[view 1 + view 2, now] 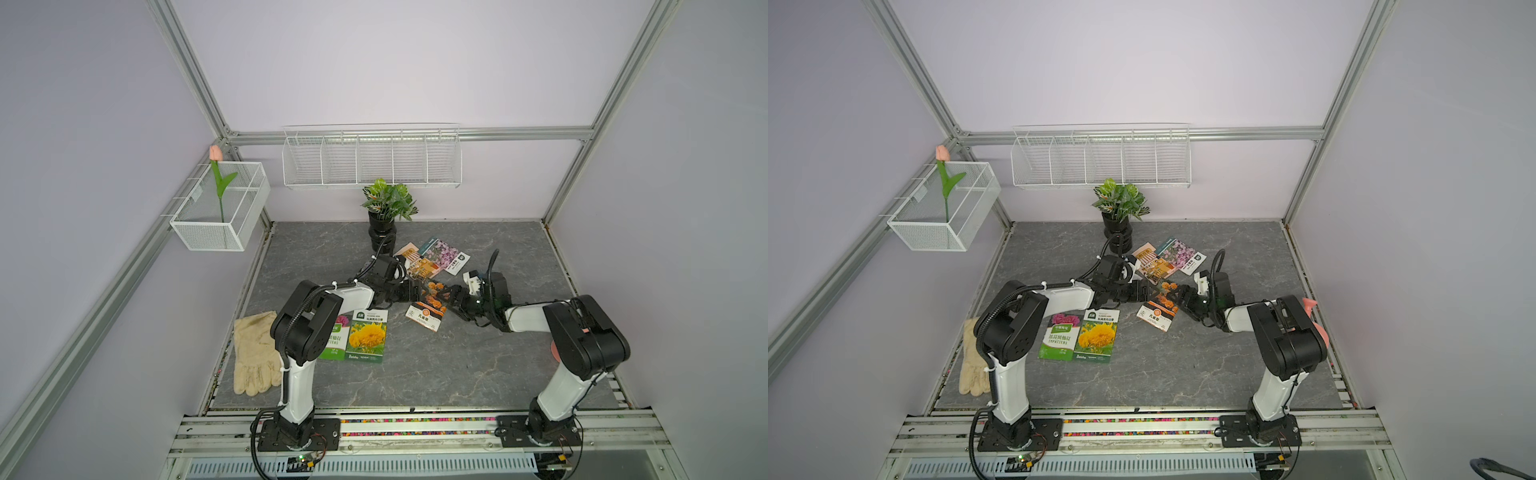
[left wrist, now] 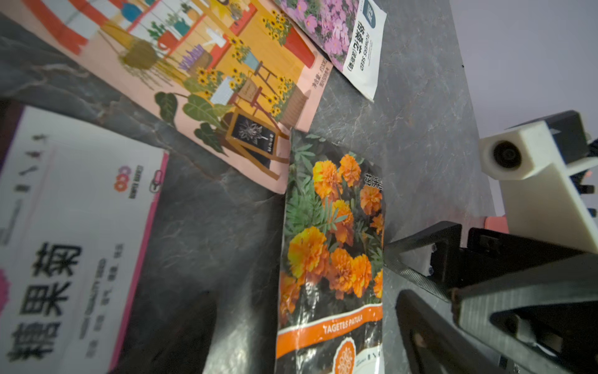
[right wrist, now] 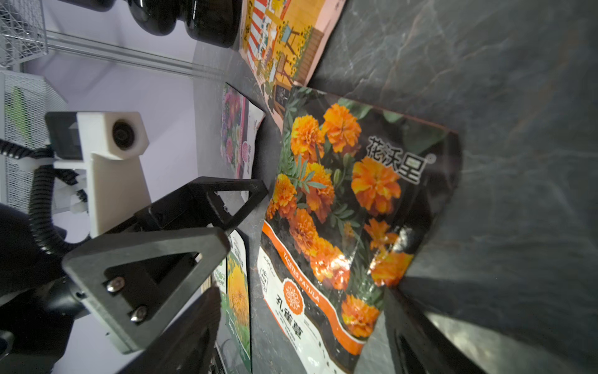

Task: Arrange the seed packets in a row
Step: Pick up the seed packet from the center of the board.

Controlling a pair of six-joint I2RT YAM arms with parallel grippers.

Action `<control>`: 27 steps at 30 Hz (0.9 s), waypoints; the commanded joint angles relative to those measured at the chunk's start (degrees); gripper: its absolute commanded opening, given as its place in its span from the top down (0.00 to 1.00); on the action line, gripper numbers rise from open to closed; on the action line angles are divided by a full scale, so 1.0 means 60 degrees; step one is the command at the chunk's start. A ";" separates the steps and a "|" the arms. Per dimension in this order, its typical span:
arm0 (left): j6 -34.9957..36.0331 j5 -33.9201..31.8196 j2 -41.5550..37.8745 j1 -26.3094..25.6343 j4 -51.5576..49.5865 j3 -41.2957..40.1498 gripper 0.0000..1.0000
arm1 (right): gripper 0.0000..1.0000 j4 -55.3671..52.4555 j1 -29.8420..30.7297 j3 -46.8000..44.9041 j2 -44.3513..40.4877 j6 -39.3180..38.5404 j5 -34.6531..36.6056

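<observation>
Orange marigold packet (image 3: pixel 339 200) lies mid-desk (image 1: pixel 457 374), skewed, its far corner meeting the shopfront packet (image 1: pixel 419 262). Glossy black pack with orange blooms, an orange band and a white label end. There's glare on the film, and one long edge looks bowed up off the stone. At its opposite long edges sit the left end effector (image 3: pixel 246 217) and right end effector (image 2: pixel 393 275), both low, spread wide, neither clamped on anything. Probably closing in from both sides because a flat, slick packet offers no edge to pinch. Green impatiens packet (image 1: pixel 1059 336) and yellow-flower packet (image 1: pixel 368 336) lie side by side, likely the row's start. Lilac packet (image 1: pixel 442 253) and pink-edged packet (image 2: pixel 64 243) wait unsorted.
</observation>
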 commanded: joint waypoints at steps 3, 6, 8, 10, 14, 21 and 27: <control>-0.0210 0.0274 0.0527 -0.0307 -0.0018 0.0317 0.18 | 0.19 0.0185 -0.0058 -0.0358 0.0442 0.0330 -0.0045; -0.0250 0.0459 0.0513 -0.0433 0.0038 0.0317 0.33 | 0.19 0.0289 -0.0124 -0.0433 0.0443 0.0369 -0.0035; -0.0347 0.0662 0.0459 -0.0452 0.0113 0.0312 0.48 | 0.19 0.0324 -0.0169 -0.0455 0.0465 0.0393 -0.0053; -0.0414 0.0707 0.0322 -0.0468 0.0224 0.0212 0.65 | 0.19 0.0478 -0.0216 -0.0491 0.0507 0.0495 -0.0093; -0.0266 0.0637 -0.0096 -0.0460 0.0009 0.0187 1.00 | 0.19 0.0827 -0.0288 -0.0653 0.0540 0.0691 -0.0150; -0.0488 0.0908 -0.0887 -0.0458 0.0428 -0.0116 1.00 | 0.19 0.1991 -0.0861 -0.1164 0.0279 0.1345 -0.0594; -0.1634 0.1696 -0.1234 -0.0458 0.2302 -0.0699 1.00 | 0.19 0.2491 -0.0868 -0.1198 -0.0116 0.1608 -0.1011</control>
